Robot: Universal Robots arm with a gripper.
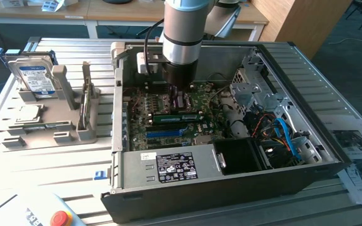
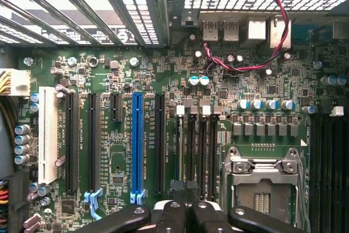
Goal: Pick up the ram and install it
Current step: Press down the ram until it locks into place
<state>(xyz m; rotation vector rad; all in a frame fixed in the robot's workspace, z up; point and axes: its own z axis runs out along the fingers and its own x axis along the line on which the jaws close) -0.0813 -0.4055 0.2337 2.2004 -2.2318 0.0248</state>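
Observation:
A green ram [image 1: 176, 117] with a row of dark chips stands on edge in a slot of the motherboard [image 1: 168, 127], inside the open computer case [image 1: 231, 183]. In the wrist view the ram [image 2: 179, 151] shows edge-on as a thin line in the memory slot nearest the long blue slot [image 2: 137, 145]. My gripper [image 1: 179, 92] hangs straight down into the case, just above the board between the ram and the processor socket [image 2: 265, 184]. Its fingers [image 2: 172, 214] are pressed together, shut, with nothing visible between them. Whether they touch the ram I cannot tell.
A grey fixture [image 1: 49, 134] to the exterior view's left of the case holds a hard drive [image 1: 35, 79], a square silver chip [image 1: 30, 113] and a thin board on edge [image 1: 86, 99]. The power supply [image 1: 168, 167] and drive cages [image 1: 256, 89] crowd the case. A red button [image 1: 60, 218] sits at the front.

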